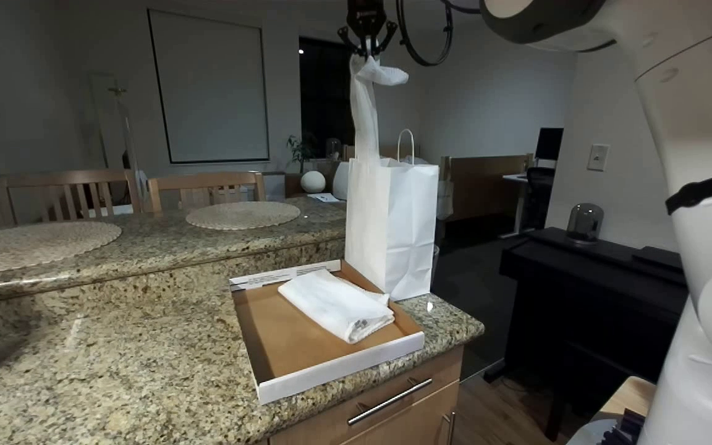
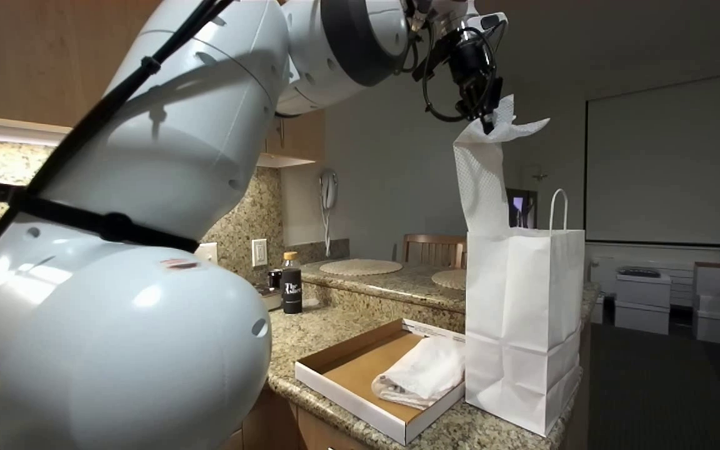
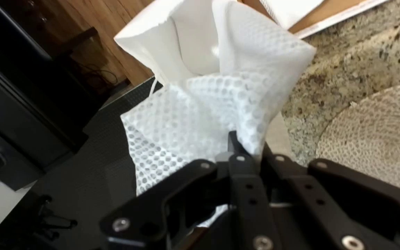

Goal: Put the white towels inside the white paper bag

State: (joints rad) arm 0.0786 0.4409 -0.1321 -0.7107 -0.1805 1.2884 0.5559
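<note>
Shut on a crumpled white towel (image 1: 365, 117), my gripper (image 1: 368, 54) hangs above the white paper bag (image 1: 396, 228). The towel drops in a long strip, its lower end going behind the bag's rim at the mouth in both exterior views; how deep it reaches is hidden. In the wrist view, dimpled cloth (image 3: 200, 121) spreads out over the fingertips, and the bag's opening (image 3: 196, 45) shows beyond it. The bag stands upright, one loop handle (image 2: 559, 206) raised. Another white towel (image 2: 425, 372), folded and rumpled, lies in the shallow cardboard tray (image 2: 357, 356) beside the bag.
The bag sits near the end of the granite counter (image 1: 146, 358), where the edge drops to the floor. Behind the tray rises a higher ledge with woven round placemats (image 1: 241, 214). A dark bottle (image 2: 291, 290) stands farther along the counter.
</note>
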